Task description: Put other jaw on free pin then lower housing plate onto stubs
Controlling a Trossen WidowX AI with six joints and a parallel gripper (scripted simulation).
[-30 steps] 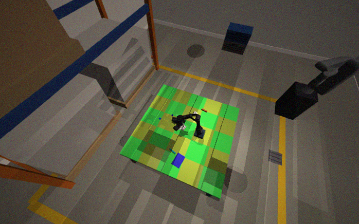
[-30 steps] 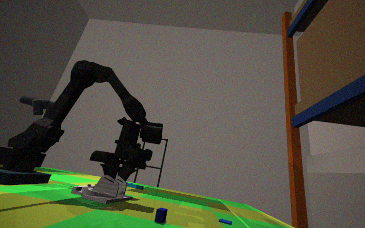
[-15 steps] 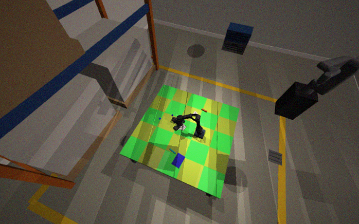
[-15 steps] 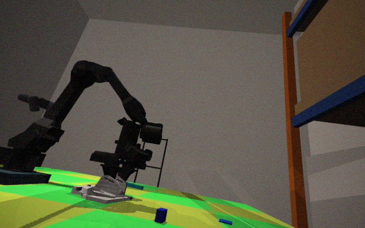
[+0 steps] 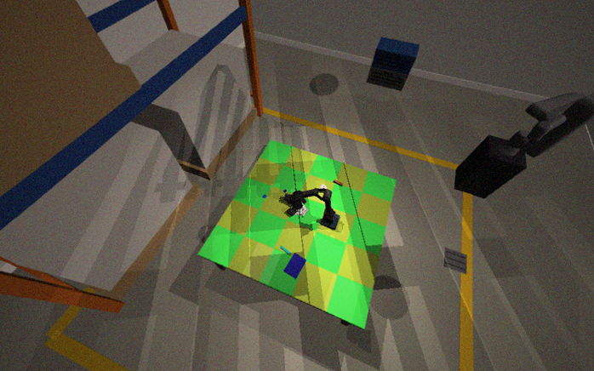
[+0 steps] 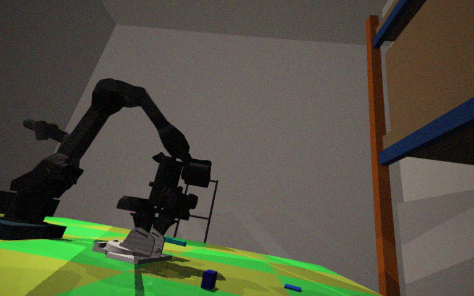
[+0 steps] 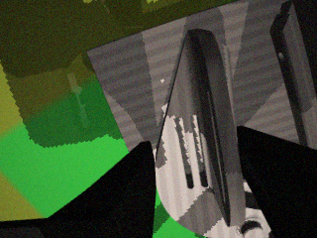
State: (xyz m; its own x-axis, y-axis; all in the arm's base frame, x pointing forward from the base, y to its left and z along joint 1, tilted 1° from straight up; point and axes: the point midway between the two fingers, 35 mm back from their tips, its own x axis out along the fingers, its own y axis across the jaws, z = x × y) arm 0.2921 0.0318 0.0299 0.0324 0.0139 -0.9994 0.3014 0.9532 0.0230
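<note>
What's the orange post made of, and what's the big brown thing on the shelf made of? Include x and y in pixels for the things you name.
The orange post (image 6: 379, 174) looks like painted metal: it is straight and evenly coloured, with no wood grain showing, though the dim light hides any shine.

The big brown thing (image 5: 39, 61) (image 6: 423, 73) seems to be dull cardboard, going by its flat tan sides, but it might be plain wood.

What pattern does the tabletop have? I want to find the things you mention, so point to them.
The tabletop (image 5: 330, 291) (image 6: 70, 275) is checkered green and yellow, clearest in the top view.

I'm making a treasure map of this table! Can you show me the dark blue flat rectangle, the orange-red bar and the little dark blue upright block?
Dark blue flat rectangle (image 5: 295, 265): top view, its middle.
Orange-red bar (image 5: 338, 182): top view, its middle.
Little dark blue upright block (image 6: 208, 279) (image 5: 285, 191): exterior and top views, its body.
</note>
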